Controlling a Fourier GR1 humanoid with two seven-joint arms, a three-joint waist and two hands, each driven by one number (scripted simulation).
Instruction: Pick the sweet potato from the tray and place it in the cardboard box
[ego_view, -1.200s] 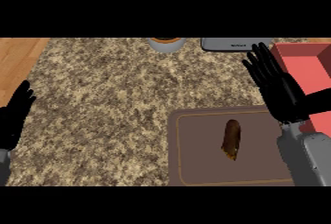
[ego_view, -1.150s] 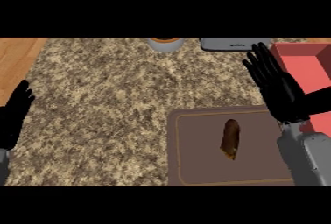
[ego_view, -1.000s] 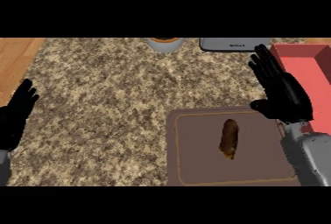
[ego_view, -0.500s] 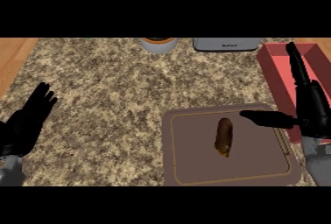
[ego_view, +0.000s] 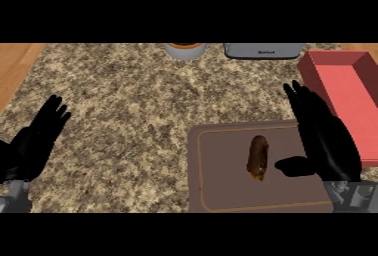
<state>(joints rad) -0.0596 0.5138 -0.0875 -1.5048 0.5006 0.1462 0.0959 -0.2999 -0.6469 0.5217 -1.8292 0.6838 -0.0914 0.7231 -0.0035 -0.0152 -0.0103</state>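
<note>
A brown sweet potato (ego_view: 258, 157) lies lengthwise in the middle of the dark brown tray (ego_view: 221, 190) at the lower right of the counter. My right hand (ego_view: 325, 140) hovers over the tray's right side, open, fingers straight and pointing away, thumb stretched toward the potato but apart from it. The red box (ego_view: 347, 95) stands along the right edge, just beyond that hand, and nothing shows inside it. My left hand (ego_view: 33, 145) rests open at the left edge, holding nothing.
A round bowl with an orange rim around a dark inside (ego_view: 184, 49) and a grey appliance (ego_view: 263, 50) stand at the counter's far edge. Speckled granite (ego_view: 125, 110) spreads between the hands. Wooden floor (ego_view: 16, 60) shows at the far left.
My right hand has drawn back from the box side and come down beside the potato, thumb out toward it. The left hand shifted slightly inward. The view has moved leftward a little.
</note>
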